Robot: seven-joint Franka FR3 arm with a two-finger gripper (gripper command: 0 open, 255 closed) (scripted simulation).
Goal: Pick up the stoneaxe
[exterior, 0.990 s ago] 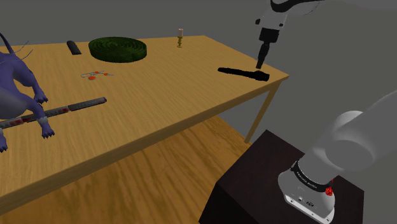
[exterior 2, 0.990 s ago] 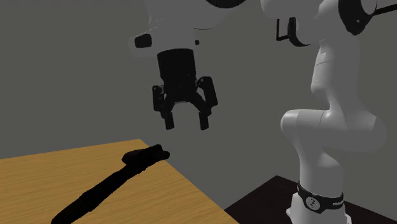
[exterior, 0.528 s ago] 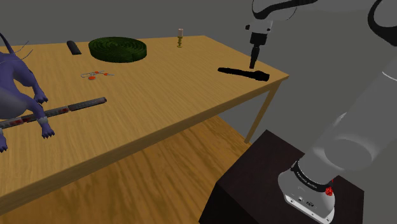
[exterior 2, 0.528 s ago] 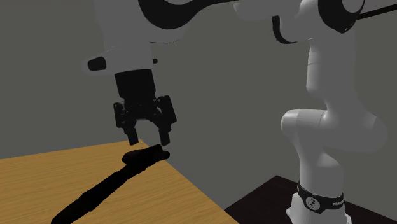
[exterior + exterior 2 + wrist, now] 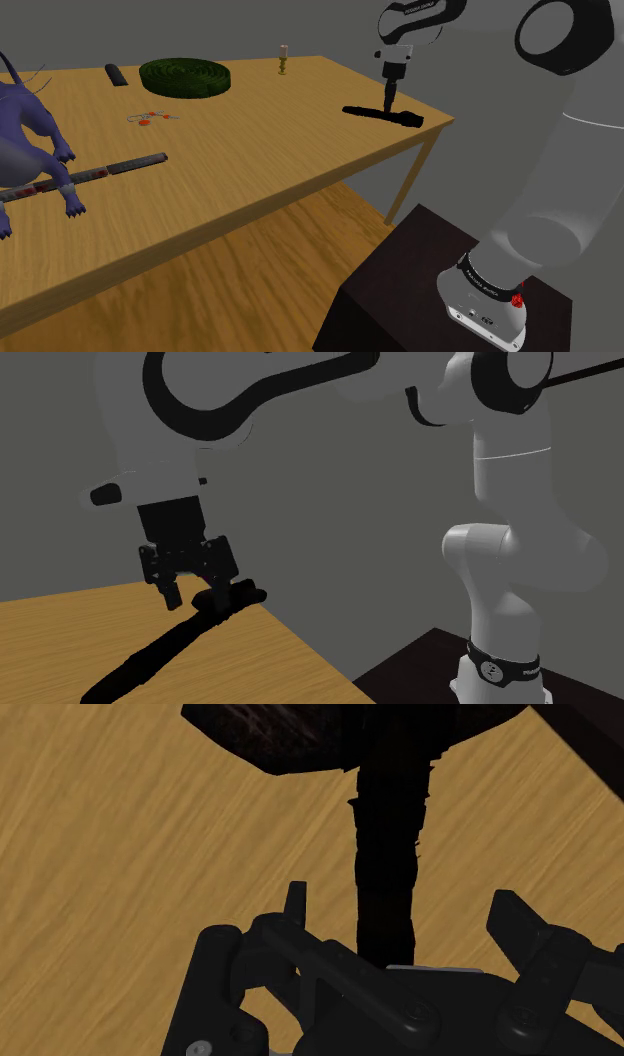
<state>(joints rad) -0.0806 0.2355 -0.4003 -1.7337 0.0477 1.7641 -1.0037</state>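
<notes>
Fingers (image 5: 296,902) released, astride the axe (image 5: 388,824) handle just below its head; the axe lies flat near the tabletop (image 5: 250,140) corner. Risk: off-centre closure nudges the handle, or the head's weight pivots it on lifting.

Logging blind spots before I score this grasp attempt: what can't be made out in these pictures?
- Black stone axe: head cut off by the wrist view's edge.
- Open black two-finger gripper: in the shoulder view it blends into the axe, tips indistinct.
- Purple creature figure: cut by the shoulder view's left edge.
- Small upright item at the wooden table's far edge: too small to identify.
</notes>
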